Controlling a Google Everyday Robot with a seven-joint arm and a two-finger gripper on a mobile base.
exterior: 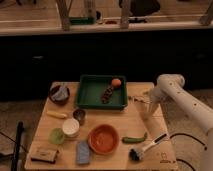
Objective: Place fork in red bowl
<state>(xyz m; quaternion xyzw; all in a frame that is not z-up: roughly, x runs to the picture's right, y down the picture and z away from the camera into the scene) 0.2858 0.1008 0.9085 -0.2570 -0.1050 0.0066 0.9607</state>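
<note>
The red bowl (103, 138) sits empty at the front middle of the wooden table (125, 122). The fork (137, 99) is a thin silvery sliver lying on the table just right of the green tray (86, 93). My gripper (148, 111) hangs from the white arm (170, 85) at the table's right side, just right of the fork and slightly nearer, low over the table. I cannot tell whether it touches the fork. The bowl is well to the gripper's front left.
The tray holds an orange (116, 82) and dark grapes (106, 94). A dark brown bowl (59, 94), a metal cup (79, 116), a white cup (71, 127), a green cup (56, 136) and a blue sponge (83, 152) stand left. A green pepper (135, 138) and white-handled brush (146, 147) lie front right.
</note>
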